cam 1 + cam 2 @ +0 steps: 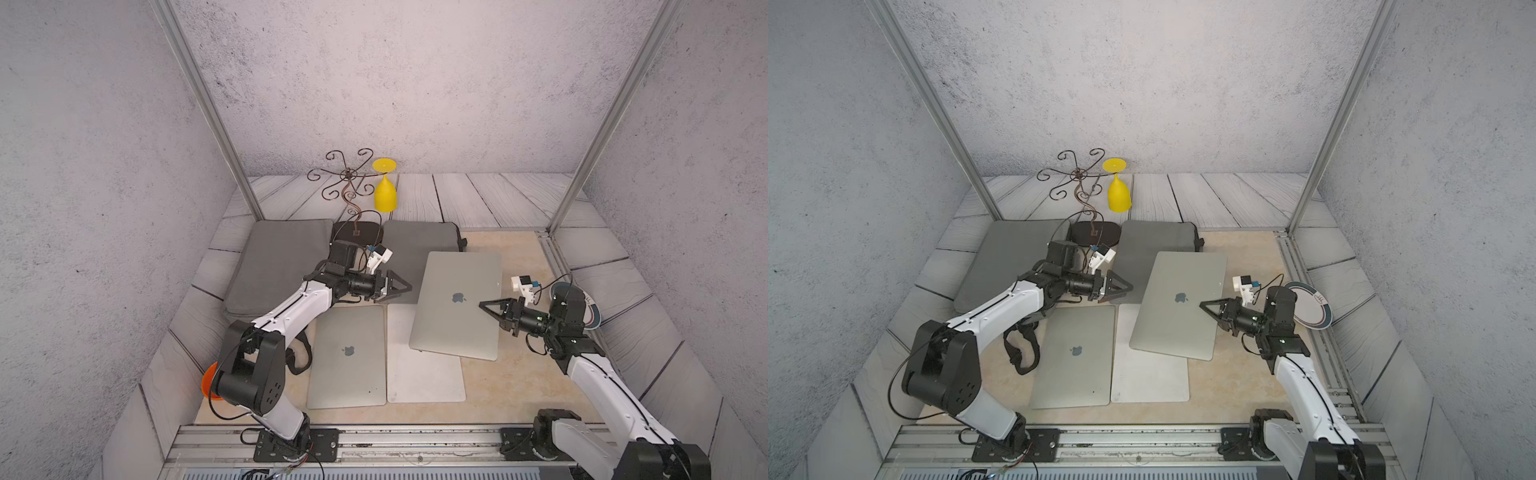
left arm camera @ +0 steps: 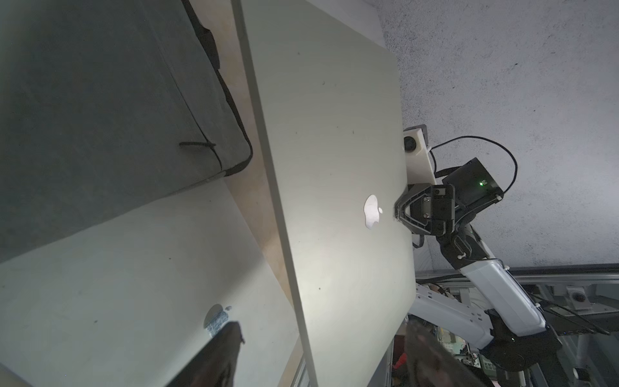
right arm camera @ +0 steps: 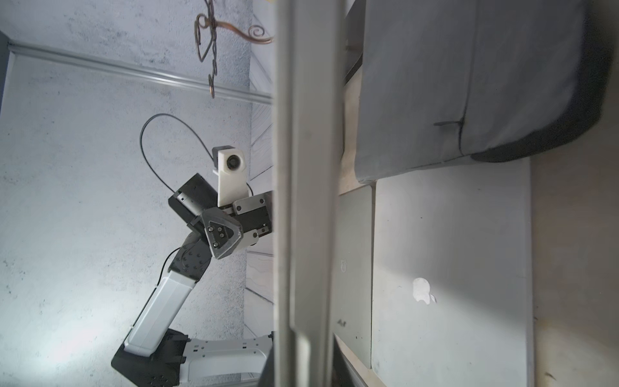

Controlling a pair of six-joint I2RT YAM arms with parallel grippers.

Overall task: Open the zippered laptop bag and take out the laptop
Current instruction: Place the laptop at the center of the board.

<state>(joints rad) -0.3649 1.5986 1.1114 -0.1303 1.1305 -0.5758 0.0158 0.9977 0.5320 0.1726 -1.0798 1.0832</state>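
A silver laptop [image 1: 457, 303] [image 1: 1179, 307] hangs tilted above the table, its lower end over a pale laptop. My right gripper [image 1: 483, 305] [image 3: 301, 335] is shut on the laptop's right edge, which runs through the middle of the right wrist view. My left gripper [image 1: 408, 286] [image 2: 323, 338] stands open beside the laptop's left edge; in the left wrist view its fingers [image 2: 227, 348] sit wide apart on either side of that edge without touching it. The grey zippered laptop bag [image 1: 419, 241] [image 2: 100, 100] [image 3: 469, 83] lies flat behind the laptop.
A second grey bag [image 1: 278, 266] lies at the back left. Two more laptops [image 1: 347, 357] [image 1: 424, 370] lie flat at the front. A wire stand [image 1: 349, 178] and a yellow upturned glass [image 1: 385, 195] stand behind. A plate [image 1: 592, 316] leans at the right. A black strap [image 1: 299, 357] trails by the left arm.
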